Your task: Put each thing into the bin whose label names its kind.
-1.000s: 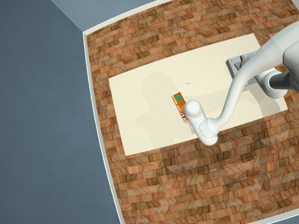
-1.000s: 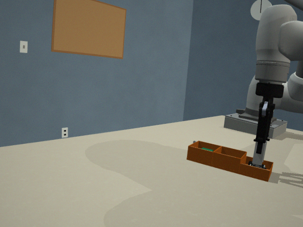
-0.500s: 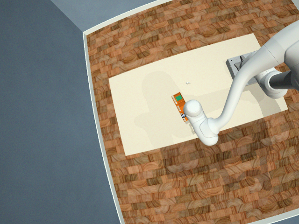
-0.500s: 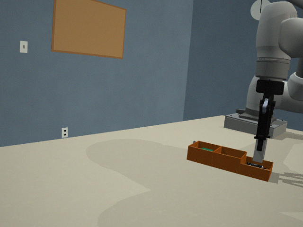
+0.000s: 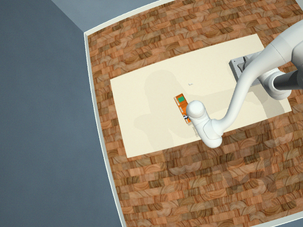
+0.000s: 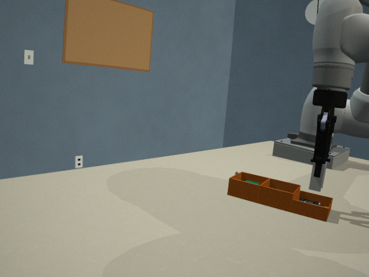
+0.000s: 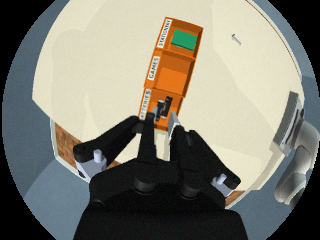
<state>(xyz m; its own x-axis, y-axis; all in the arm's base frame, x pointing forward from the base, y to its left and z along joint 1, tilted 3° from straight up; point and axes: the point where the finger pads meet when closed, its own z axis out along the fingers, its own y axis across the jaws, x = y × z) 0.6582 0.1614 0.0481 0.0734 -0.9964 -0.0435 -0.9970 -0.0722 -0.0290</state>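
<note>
Black gripper [image 6: 316, 190] [image 7: 162, 115] hovering at the right of the exterior frame, fingers slightly parted, gripping nothing, dark batteries [image 6: 310, 202] [image 7: 164, 108] lying below in the batteries bin [image 6: 311, 210] [image 7: 174, 117], green item [image 5: 181, 99] [image 6: 252, 182] [image 7: 184, 39] sitting in the stationery bin [image 5: 178, 102] [image 6: 243, 187] [image 7: 190, 26], top centre of the wrist frame.

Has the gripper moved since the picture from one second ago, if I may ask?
Yes, the gripper has moved up, its fingertips now above the batteries bin.
</note>
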